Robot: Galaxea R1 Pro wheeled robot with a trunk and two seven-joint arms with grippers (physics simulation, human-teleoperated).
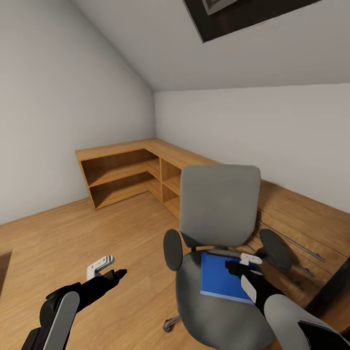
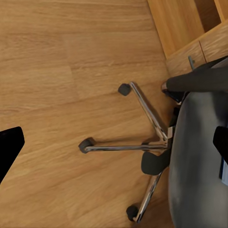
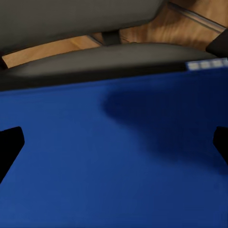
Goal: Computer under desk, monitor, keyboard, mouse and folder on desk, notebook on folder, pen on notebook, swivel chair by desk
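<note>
The grey swivel chair (image 1: 218, 204) stands in the middle of the room, facing me. A bright blue folder (image 1: 218, 279) lies flat on its seat. My right gripper (image 1: 241, 266) hovers open just above the folder's right part. In the right wrist view the folder (image 3: 114, 166) spreads wide between the black fingertips (image 3: 10, 145), with the chair seat (image 3: 95, 61) beyond it. My left gripper (image 1: 114, 273) hangs open over the floor to the left of the chair. Below it, the left wrist view shows the chrome star base (image 2: 152, 118) and the seat edge (image 2: 194, 161).
A low wooden L-shaped shelf unit (image 1: 131, 170) runs along the far walls into the corner. Wooden drawer fronts with metal handles (image 1: 301, 248) continue behind the chair. A dark edge (image 1: 335, 287) shows at the right. Open wooden floor (image 1: 73, 233) lies to the left.
</note>
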